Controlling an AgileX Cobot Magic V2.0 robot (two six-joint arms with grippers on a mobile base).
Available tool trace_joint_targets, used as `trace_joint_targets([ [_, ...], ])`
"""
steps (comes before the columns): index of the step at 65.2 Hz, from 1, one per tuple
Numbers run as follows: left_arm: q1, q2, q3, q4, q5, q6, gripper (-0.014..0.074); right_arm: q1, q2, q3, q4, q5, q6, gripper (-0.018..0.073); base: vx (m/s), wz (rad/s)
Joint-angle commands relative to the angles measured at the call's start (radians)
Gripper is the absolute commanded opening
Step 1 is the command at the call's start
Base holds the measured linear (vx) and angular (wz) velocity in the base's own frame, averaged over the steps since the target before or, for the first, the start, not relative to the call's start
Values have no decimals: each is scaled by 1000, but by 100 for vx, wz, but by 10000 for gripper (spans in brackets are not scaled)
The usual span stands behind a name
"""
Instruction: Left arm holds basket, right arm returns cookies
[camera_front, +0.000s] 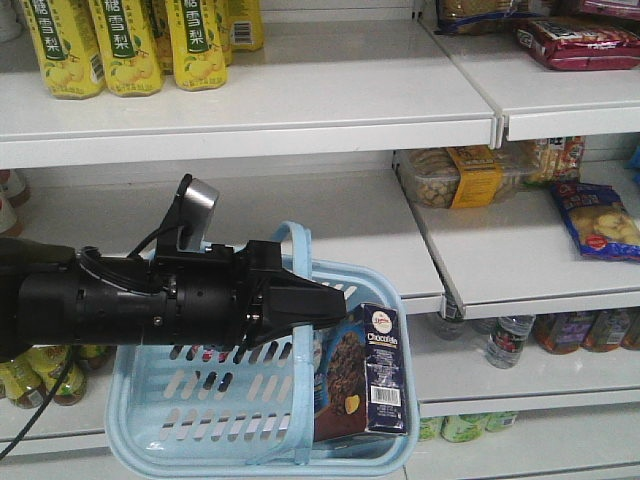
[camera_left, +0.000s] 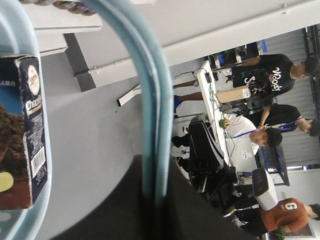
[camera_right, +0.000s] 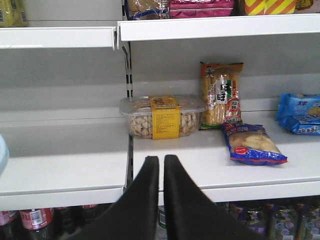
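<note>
1. The left gripper is clamped on the hoop handle of the basket. In the left wrist view the handle runs straight down between the two black jaws. This grip appears intended to steady the basket in front of the shelving so that the other arm can work from it. Whether the basket also rests on anything cannot be determined.
2. The cookies stand upright inside the basket, against its right end wall, with the printed face toward the front camera. No gripper touches the box. The upright posture leaves the top edge exposed, which should suit a pinch from above.
3. The right gripper has its fingers pressed together with nothing between them. It points at the shelving, not at the basket. On this evidence the pick is not yet begun, and the jaws must spread before any approach to the box.
4. Beyond the right gripper, the shelf board carries a clear tub with a yellow label. A tall cracker pack stands just beside the tub at the back. A snack bag lies flat to the right.
5. Farthest, on the top shelf, stand the yellow drink cartons. They are well apart from the box and play no part in the return.
</note>
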Motion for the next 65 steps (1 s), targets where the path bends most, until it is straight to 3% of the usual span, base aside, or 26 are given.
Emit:
trace_joint_targets([
  [1, -7, -40, -37, -109, 61, 14, -3, -1, -13, 18, -8, -73, -10, -11, 17, 13],
  [65, -7, -40, -37, -109, 61, 14, -3, -1, -13, 18, -8, -73, -10, -11, 10, 11],
])
